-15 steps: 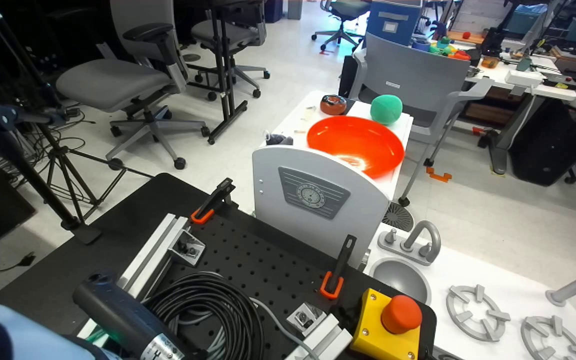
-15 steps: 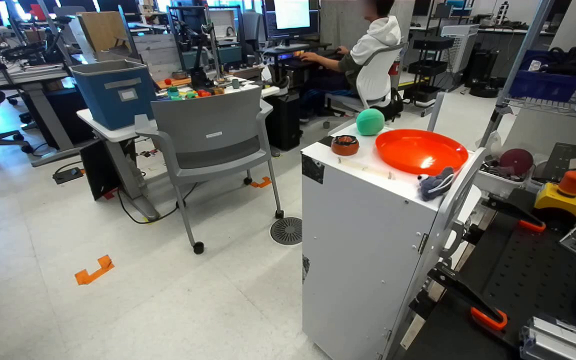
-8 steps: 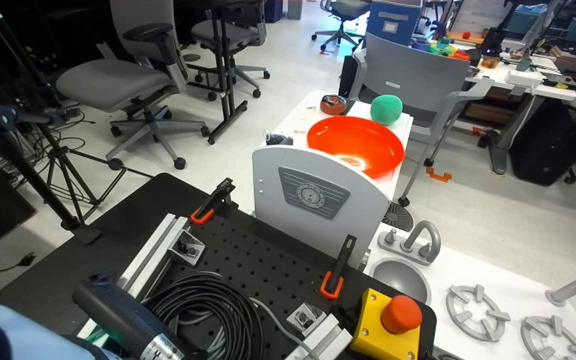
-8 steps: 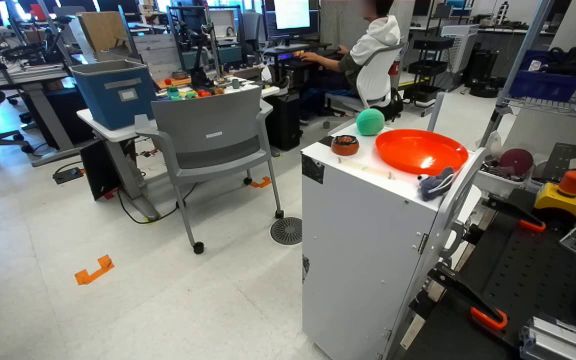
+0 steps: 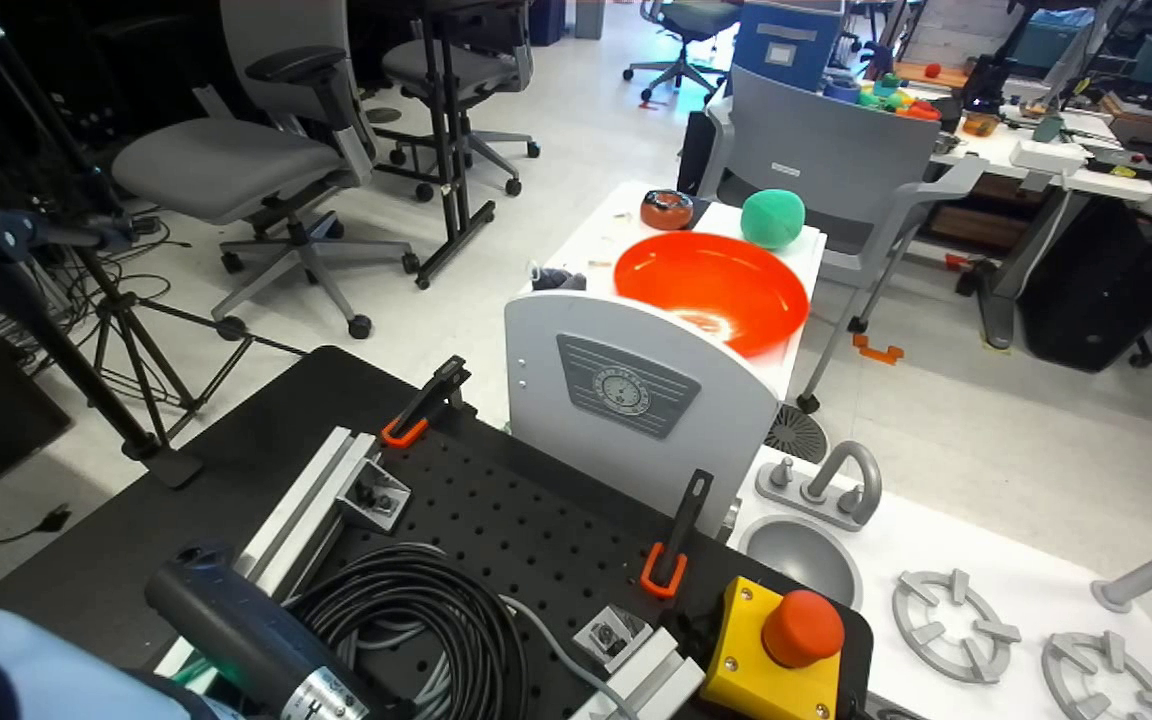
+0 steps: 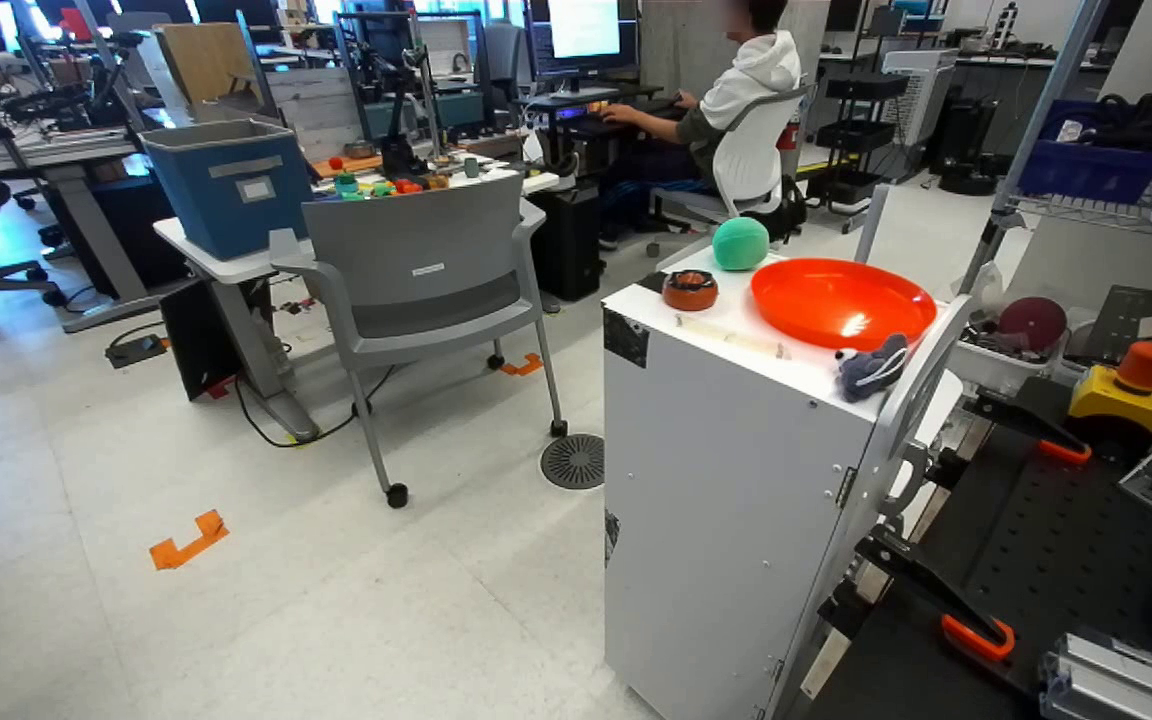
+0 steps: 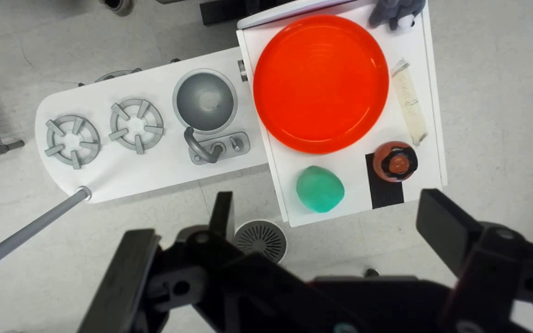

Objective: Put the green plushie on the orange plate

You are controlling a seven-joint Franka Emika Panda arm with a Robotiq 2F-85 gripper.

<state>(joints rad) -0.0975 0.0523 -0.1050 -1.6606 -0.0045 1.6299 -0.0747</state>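
The green plushie [image 5: 773, 219] is a round teal-green ball on the white cabinet top, beside the orange plate [image 5: 711, 290] and outside its rim. Both show in both exterior views, plushie [image 6: 741, 244] and plate [image 6: 841, 302]. In the wrist view the plate [image 7: 320, 83] lies flat and holds nothing. The plushie [image 7: 320, 189] sits below it, near the cabinet's edge and a little apart from the plate. My gripper [image 7: 329, 206] is open and empty, its fingers wide apart, high above the cabinet. The gripper is out of view in both exterior views.
A brown-orange round object [image 7: 395, 161] sits on the cabinet near the plushie. A grey plush toy [image 6: 871, 368] lies by the plate. A curved grey panel [image 5: 636, 390] stands upright at the plate's side. A toy sink faucet [image 7: 204, 147] rises beside the cabinet. A grey chair [image 6: 416, 260] stands nearby.
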